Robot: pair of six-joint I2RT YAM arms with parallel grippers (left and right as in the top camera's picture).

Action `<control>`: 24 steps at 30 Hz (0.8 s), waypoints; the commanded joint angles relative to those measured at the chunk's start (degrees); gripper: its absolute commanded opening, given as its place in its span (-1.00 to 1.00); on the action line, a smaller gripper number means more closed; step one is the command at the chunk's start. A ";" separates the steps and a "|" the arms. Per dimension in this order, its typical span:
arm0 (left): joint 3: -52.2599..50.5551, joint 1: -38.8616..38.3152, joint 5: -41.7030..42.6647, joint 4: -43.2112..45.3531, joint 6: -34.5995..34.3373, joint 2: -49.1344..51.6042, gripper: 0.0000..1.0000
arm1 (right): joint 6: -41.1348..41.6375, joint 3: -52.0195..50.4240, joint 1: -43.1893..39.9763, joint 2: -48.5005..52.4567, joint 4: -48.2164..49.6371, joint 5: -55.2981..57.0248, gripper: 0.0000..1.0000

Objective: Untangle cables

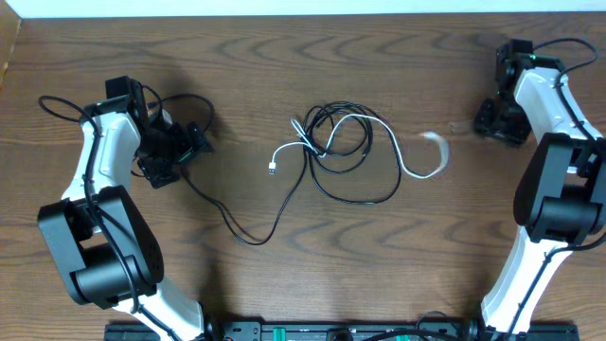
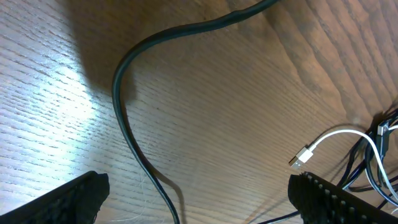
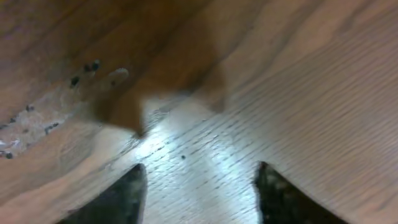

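Left pincer (image 1: 175,152): at the left of the worktop (image 1: 379,275), spread to its widest and gripping nothing. In the left wrist view its two dark, ribbed fingers (image 2: 62,202) stand far apart above the wood, and a black cable lies on the surface between them; whether either finger touches it cannot be told.

Right pincer (image 1: 499,118): at the far right, well apart from the cables. In the right wrist view its dark fingers (image 3: 121,196) stand partly apart with only bare wood between them; it holds nothing.

Black cables (image 1: 346,156): thin, round and smooth. They are coiled in overlapping loops at the centre of the worktop. One long tail runs near and left in a shallow dip, then up to the left pincer.

White cable (image 1: 412,172): thin and glossy, shorter than the black ones. It is threaded through the black loops. Its small silvery plug lies just left of the tangle (image 2: 301,157); the other end curls out to the right, its tip blurred.

Worktop: brown wood with strong wavy grain and a slight sheen under the light. A few dark specks show in the right wrist view.
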 commanded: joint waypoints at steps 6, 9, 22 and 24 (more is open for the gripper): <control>-0.11 0.24 -0.52 -0.20 -0.55 0.37 0.96 | 1.05 -0.55 1.05 0.79 2.54 -5.20 0.50; -0.11 0.24 -0.52 -0.22 -0.55 0.37 0.96 | -0.96 -0.55 1.25 0.79 4.02 -14.84 0.59; -0.11 0.24 -0.52 -0.20 -0.55 0.37 0.96 | -16.15 11.58 15.45 -2.19 7.48 -30.58 0.26; -0.11 0.24 -0.52 -0.20 -0.55 0.37 0.96 | -16.13 11.58 18.53 -2.16 10.43 -30.75 0.37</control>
